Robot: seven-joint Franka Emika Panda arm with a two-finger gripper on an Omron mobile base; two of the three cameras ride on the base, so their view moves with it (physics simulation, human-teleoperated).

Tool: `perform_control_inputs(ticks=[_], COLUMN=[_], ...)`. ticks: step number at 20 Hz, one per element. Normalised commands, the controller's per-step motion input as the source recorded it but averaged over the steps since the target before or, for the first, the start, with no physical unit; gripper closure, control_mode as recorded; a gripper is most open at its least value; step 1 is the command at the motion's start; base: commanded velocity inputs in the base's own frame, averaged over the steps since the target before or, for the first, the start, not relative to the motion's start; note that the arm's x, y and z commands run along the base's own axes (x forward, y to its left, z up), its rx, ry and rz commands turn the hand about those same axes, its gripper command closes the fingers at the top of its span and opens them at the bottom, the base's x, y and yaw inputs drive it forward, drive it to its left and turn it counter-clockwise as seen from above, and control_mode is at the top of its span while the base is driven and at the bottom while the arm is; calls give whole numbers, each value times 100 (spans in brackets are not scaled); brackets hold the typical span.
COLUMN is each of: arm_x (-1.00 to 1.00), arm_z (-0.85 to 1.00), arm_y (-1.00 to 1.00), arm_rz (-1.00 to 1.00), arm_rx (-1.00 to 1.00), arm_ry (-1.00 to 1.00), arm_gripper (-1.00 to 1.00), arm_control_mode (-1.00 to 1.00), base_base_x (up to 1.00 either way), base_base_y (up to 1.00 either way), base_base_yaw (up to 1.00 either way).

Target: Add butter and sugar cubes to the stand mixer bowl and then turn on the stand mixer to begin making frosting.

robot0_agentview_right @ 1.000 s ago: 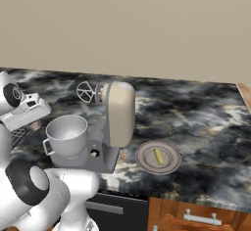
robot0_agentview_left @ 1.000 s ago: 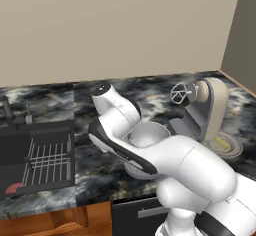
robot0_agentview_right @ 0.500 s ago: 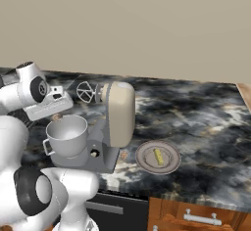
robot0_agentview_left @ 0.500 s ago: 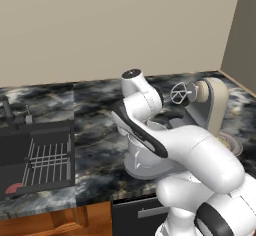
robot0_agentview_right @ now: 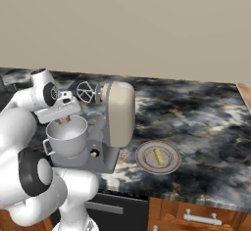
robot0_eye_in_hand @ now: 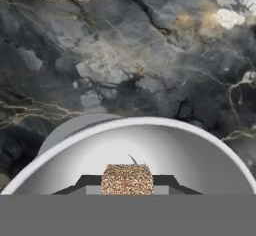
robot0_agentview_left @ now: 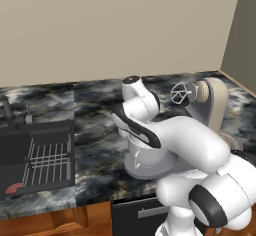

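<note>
a sugar cube sits pinched between the tool's [robot0_eye_in_hand: 127,186] fingertips, above the stand mixer bowl [robot0_eye_in_hand: 210,152].

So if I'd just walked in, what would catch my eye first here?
Probably the gripper holding a tan sugar cube right over the open stand mixer bowl. Next, the beige stand mixer with its whisk tilted up, and beside it on the counter a grey plate carrying the butter.

Count: one beige stand mixer [robot0_agentview_right: 117,115]; one grey metal bowl [robot0_agentview_right: 66,136]; one round grey plate [robot0_agentview_right: 158,157], frame centre; one yellow butter stick [robot0_agentview_right: 158,156]; two tan speckled sugar cubes [robot0_eye_in_hand: 127,179].
</note>
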Motion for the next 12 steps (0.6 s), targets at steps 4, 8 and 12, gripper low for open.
perform_control_inputs(ticks=[4,8,12], arm_x=[15,13,3], arm_z=[-41,-41,-30], arm_y=[-12,-8,-21], arm_rz=[-2,-2,-4], arm_rx=[0,0,0], arm_ry=[10,9,4], arm_gripper=[100,100,100], arm_control_mode=[-100,-100,-100], base_base_x=[0,0,0], base_base_y=[0,0,0], base_base_yaw=[0,0,0])
